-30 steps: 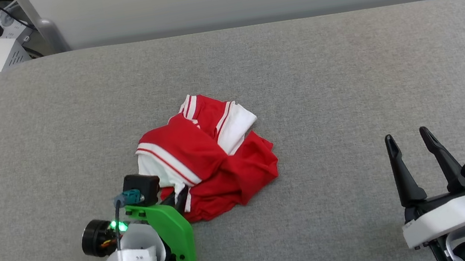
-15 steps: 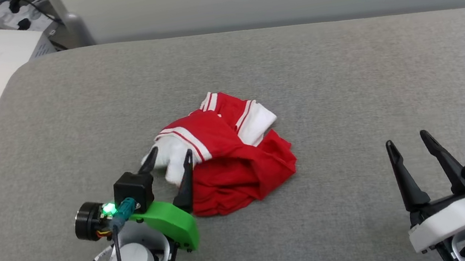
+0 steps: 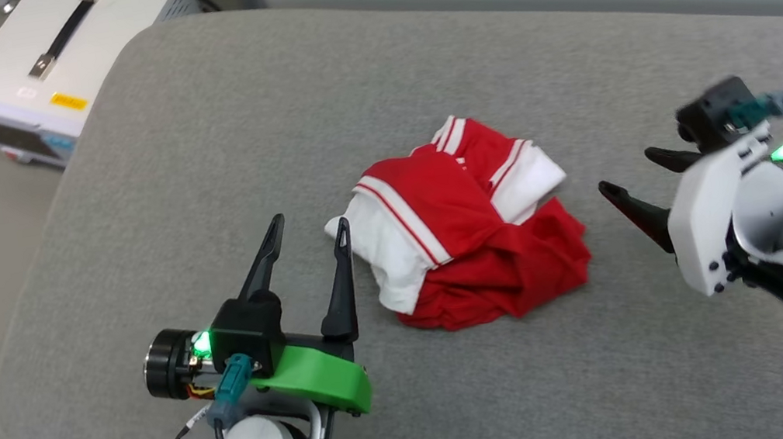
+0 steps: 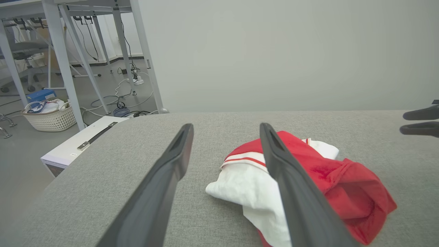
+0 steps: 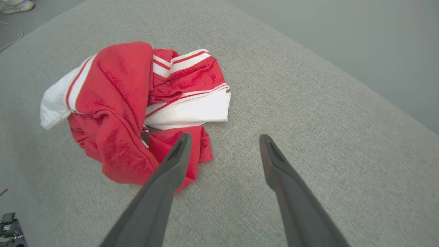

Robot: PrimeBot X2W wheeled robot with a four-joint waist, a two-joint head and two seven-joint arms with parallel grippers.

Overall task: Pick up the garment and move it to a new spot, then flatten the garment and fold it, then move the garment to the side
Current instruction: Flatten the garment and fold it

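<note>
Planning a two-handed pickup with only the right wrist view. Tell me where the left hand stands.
Observer: The left hand is open, beside the garment's white sleeve, on the side opposite you.
Operator: Report my right hand's clearance.
Observer: Head view shows the right hand open, its fingertips apart from the red cloth.
Operator: Say what lies past the cushion on the left.
Observer: A white box with a black handle stands on the floor there.
</note>
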